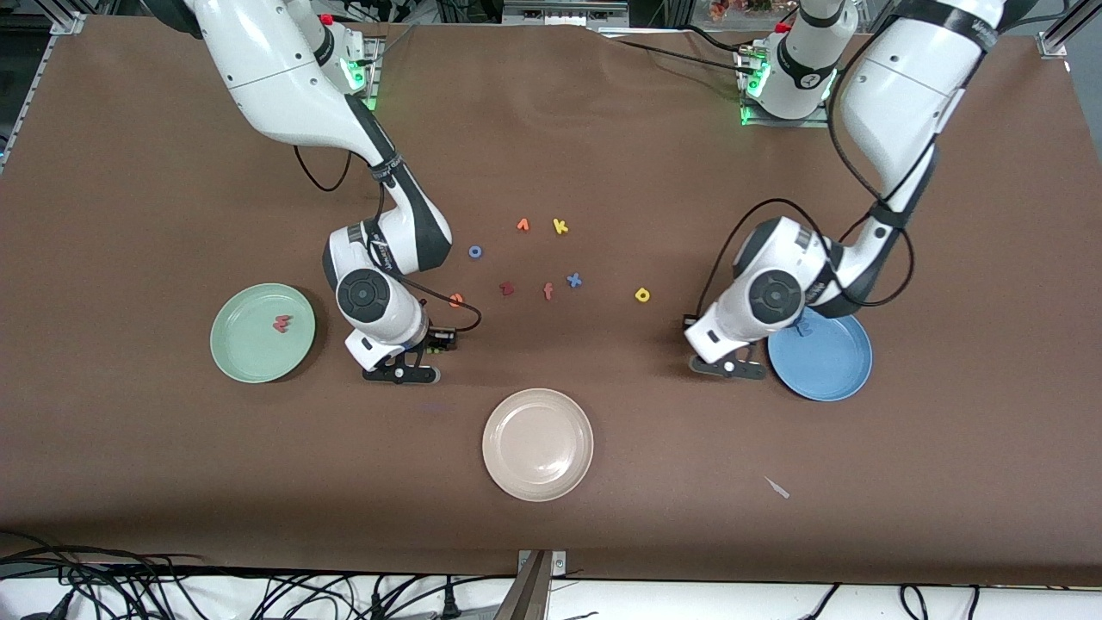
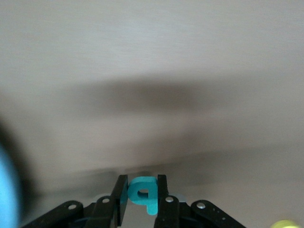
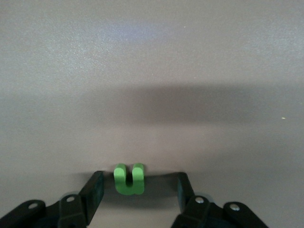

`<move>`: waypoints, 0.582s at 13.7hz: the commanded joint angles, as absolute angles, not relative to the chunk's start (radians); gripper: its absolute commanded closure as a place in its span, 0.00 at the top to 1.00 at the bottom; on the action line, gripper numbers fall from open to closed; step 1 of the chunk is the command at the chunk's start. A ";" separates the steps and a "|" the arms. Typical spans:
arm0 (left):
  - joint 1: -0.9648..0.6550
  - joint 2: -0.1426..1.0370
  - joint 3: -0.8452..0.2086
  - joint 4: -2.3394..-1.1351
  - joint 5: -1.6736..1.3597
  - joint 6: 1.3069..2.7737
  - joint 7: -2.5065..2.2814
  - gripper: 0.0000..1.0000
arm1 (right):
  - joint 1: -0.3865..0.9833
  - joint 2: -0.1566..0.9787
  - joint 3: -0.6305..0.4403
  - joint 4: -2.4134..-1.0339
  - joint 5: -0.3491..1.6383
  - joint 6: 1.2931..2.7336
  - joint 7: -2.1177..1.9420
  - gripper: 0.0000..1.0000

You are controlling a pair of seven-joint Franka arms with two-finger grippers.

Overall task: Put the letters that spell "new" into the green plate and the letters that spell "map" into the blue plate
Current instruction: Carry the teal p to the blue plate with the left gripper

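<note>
1. The surface (image 1: 172,482) is covered in brown cloth and carries three round plates, two robot arms and a scatter of small foam letters.
2. The green plate (image 1: 250,353) lies toward the right arm's end of the surface, with a salmon-pink w (image 1: 281,324) on it.
3. The blue plate (image 1: 831,370) lies toward the left arm's end; a blue m (image 1: 807,328) shows on its rim area, partly hidden by the left arm.
4. A beige plate (image 1: 538,443) sits between the two, nearer the front camera.
5. The right end effector (image 3: 137,194) is down at the surface beside the green plate. Its fingers stand apart with a green n (image 3: 128,179) between them — the letter lies on the cloth and neither finger touches it.
6. The left end effector (image 2: 142,202) is low, just beside the blue plate, and its fingers are closed on a teal p (image 2: 143,192) held flat between them.
7. An orange e (image 1: 456,300) lies on the cloth close to the right arm's wrist.
8. A yellow a (image 1: 642,295) lies by itself between the middle letter cluster and the left arm.
9. The remaining letters sit mid-surface, farther from the front camera than the beige plate — a blue o (image 1: 475,251), an orange letter (image 1: 523,225), a yellow k (image 1: 560,226), a dark red z (image 1: 506,288), a salmon f (image 1: 548,291) and a blue x (image 1: 573,279).
</note>
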State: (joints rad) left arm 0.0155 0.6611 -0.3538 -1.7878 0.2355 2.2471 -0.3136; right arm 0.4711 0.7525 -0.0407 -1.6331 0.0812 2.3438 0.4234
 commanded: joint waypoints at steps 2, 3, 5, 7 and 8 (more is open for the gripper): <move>0.174 0.577 -0.364 -1.790 0.267 2.126 -0.169 0.07 | 0.474 0.775 -0.038 -1.598 0.118 2.342 0.433 0.61; 0.211 0.572 -0.367 -1.789 0.262 2.126 -0.144 0.06 | 0.474 0.775 -0.038 -1.598 0.118 2.342 0.433 0.58; 0.230 0.604 -0.367 -1.751 0.255 2.128 -0.101 0.06 | 0.477 0.775 -0.038 -1.598 0.117 2.342 0.431 0.51; 0.245 0.629 -0.362 -1.738 0.265 2.137 -0.077 0.07 | 0.477 0.775 -0.038 -1.598 0.117 2.342 0.433 0.44; 0.248 0.644 -0.362 -1.738 0.267 2.143 -0.075 0.16 | 0.477 0.775 -0.038 -1.598 0.117 2.342 0.433 0.38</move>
